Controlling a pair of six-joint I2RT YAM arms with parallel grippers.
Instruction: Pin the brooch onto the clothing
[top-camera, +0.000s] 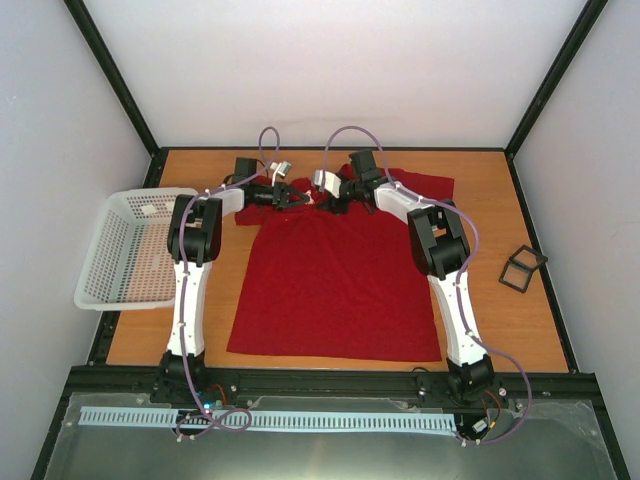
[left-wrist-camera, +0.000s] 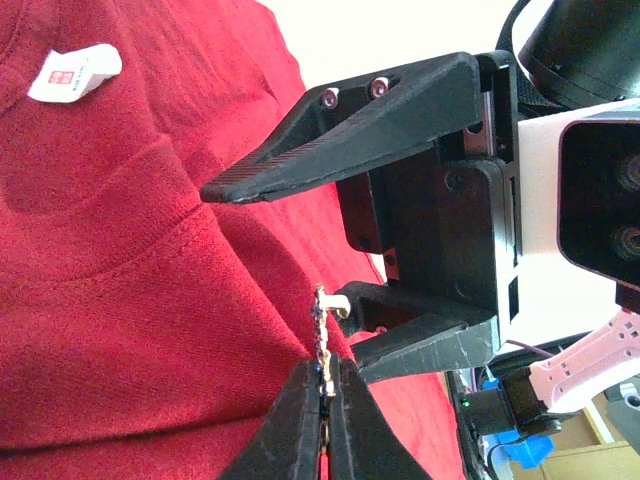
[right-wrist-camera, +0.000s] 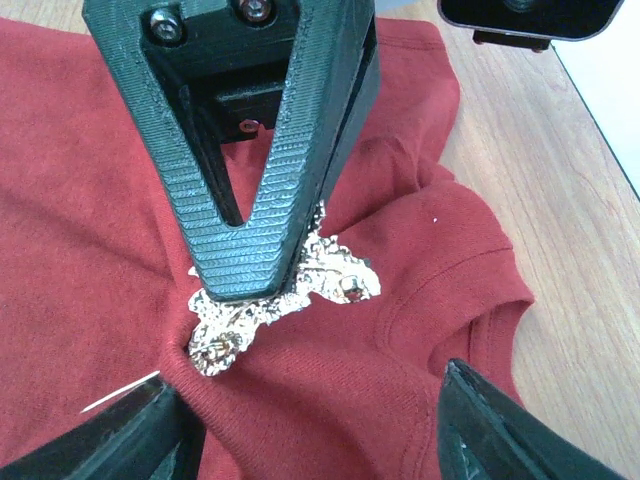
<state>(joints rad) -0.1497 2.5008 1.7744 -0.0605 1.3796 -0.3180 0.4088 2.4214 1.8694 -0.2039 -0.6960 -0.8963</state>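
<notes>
The red T-shirt lies flat on the table with its collar at the far side. Its white label shows in the left wrist view. My left gripper is shut on the silver brooch, which stands edge-on against the cloth below the collar. In the right wrist view the brooch rests on puckered cloth, half covered by the left gripper's fingers. My right gripper is open and straddles the cloth beside the brooch. Both grippers meet at the collar.
A white mesh basket stands at the table's left edge. A small black frame-shaped stand lies on the wood to the right of the shirt. Black cage rails and white walls surround the table.
</notes>
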